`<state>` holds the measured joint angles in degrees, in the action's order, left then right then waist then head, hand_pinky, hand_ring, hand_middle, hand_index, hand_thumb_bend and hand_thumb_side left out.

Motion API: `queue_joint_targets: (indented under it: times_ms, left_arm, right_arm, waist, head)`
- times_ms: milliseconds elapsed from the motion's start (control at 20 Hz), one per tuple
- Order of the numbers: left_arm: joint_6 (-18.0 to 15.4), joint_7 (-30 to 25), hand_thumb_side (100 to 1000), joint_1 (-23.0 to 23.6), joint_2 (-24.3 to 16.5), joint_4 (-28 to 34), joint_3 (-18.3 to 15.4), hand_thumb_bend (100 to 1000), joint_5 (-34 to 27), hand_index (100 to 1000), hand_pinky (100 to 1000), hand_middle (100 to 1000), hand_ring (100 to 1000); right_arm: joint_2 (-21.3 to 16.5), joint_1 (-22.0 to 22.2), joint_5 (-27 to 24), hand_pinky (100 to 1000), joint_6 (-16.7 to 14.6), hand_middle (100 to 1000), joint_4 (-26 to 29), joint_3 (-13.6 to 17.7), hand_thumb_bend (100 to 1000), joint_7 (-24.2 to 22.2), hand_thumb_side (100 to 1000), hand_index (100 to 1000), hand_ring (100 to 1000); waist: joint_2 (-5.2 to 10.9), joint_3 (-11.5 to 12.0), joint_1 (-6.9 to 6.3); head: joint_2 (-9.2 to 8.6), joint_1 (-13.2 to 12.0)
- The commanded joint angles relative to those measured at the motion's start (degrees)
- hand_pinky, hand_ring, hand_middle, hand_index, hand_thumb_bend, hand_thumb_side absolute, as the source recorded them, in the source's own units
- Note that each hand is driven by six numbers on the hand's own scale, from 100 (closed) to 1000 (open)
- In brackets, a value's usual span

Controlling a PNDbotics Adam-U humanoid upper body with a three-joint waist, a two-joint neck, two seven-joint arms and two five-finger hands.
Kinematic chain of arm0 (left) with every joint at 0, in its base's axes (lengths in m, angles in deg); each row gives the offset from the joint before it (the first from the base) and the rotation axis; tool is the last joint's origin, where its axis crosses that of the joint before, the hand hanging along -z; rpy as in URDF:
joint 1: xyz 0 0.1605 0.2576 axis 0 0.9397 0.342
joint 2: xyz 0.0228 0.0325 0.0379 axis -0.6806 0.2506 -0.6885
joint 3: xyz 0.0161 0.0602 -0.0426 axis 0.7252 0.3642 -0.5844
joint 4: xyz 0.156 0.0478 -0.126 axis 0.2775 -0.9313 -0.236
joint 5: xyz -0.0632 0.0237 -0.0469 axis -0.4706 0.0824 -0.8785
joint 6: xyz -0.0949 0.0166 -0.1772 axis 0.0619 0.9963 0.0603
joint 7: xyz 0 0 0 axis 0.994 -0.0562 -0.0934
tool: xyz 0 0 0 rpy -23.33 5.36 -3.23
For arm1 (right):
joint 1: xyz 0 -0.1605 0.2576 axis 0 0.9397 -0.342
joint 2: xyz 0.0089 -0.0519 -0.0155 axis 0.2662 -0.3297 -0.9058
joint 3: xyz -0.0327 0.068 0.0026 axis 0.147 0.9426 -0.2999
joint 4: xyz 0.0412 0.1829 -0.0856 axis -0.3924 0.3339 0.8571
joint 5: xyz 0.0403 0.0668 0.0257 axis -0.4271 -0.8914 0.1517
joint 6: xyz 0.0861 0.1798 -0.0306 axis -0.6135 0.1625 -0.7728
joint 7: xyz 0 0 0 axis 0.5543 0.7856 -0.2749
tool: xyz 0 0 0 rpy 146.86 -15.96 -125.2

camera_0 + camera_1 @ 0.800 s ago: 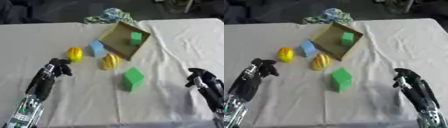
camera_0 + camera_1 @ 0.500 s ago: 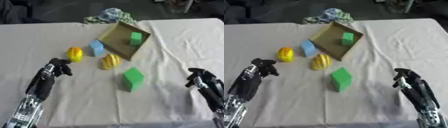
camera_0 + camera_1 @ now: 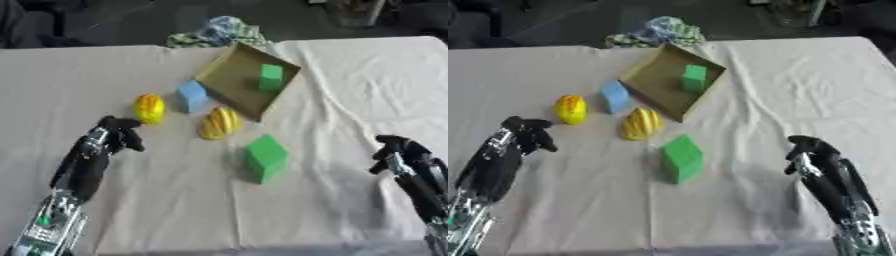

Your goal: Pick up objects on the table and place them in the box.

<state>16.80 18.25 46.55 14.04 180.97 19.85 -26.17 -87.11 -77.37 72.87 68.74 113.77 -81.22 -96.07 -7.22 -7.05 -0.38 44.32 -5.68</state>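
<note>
Table (image 3: 350,75) is covered in a pale wrinkled cloth, nothing else under the objects. Both eyes give nearly the same scene; the right eye view shows more of the right forearm, the left eye view more of the left forearm down to its green-lit base.

Box (image 3: 229,80), tan and open-topped, sits far-centre, turned diagonal. One small green block (image 3: 270,77) is already inside, by its far right wall.

Outside the box:
- large green block (image 3: 264,158), mid-table, well apart from both hands
- yellow ridged object (image 3: 219,123), just beside the box's near corner
- blue block (image 3: 192,96), close against the box's left wall; contact unclear
- yellow-orange object (image 3: 149,108), left of the blue block

Crumpled blue-green cloth (image 3: 656,31) lies at the far edge behind the box.

Left hand (image 3: 118,136) is low left, fingers curled in, holding nothing, near the yellow-orange object but not touching. Right hand (image 3: 809,149) is low right, fingers also curled, empty.
</note>
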Motion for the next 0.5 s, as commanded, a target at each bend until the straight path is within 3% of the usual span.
queue_joint_targets:
  times_ms: [50,150,200,250,500]
  left_arm:
    - [0.0,0.9,979,-1.0,-1.2,1.5,-0.7,100,0.7,725,614,483,519]
    - [-0.2,1.8,878,-2.4,-1.7,2.4,-1.3,100,1.2,733,618,491,528]
    - [-0.3,2.2,988,-3.1,-2.0,3.0,-1.6,100,1.4,740,621,499,536]
    - [-0.7,2.7,766,-4.0,-2.7,3.9,-2.1,100,1.6,744,624,502,541]
    - [-1.7,3.1,513,-10.9,-8.4,6.9,-4.7,100,4.5,798,668,557,597]
  right_arm:
    - [-0.6,-0.4,0.0,497,-0.1,480,1.3,0.1,100,-0.1,548,741,422]
    - [-0.6,-0.4,0.1,497,-0.1,480,1.2,0.1,100,-0.1,542,741,422]
    - [-0.7,-0.4,0.1,497,-0.1,480,1.2,0.1,100,-0.1,543,741,422]
    - [-0.8,-0.4,0.1,497,-0.1,480,1.2,0.2,100,0.0,539,741,422]
    - [-1.3,-0.1,0.4,497,-0.1,480,1.0,0.2,100,-0.1,537,741,422]
  waist:
    - [-0.31,0.0,-0.22]
    - [-0.20,0.1,-0.32]
    - [-0.15,0.1,-0.37]
    - [0.03,0.1,-0.49]
    - [0.59,-0.2,-1.17]
  head:
    - [-0.20,0.1]
    - [-0.20,0.4]
    - [-0.20,0.4]
    - [-0.20,0.5]
    - [-0.20,1.0]
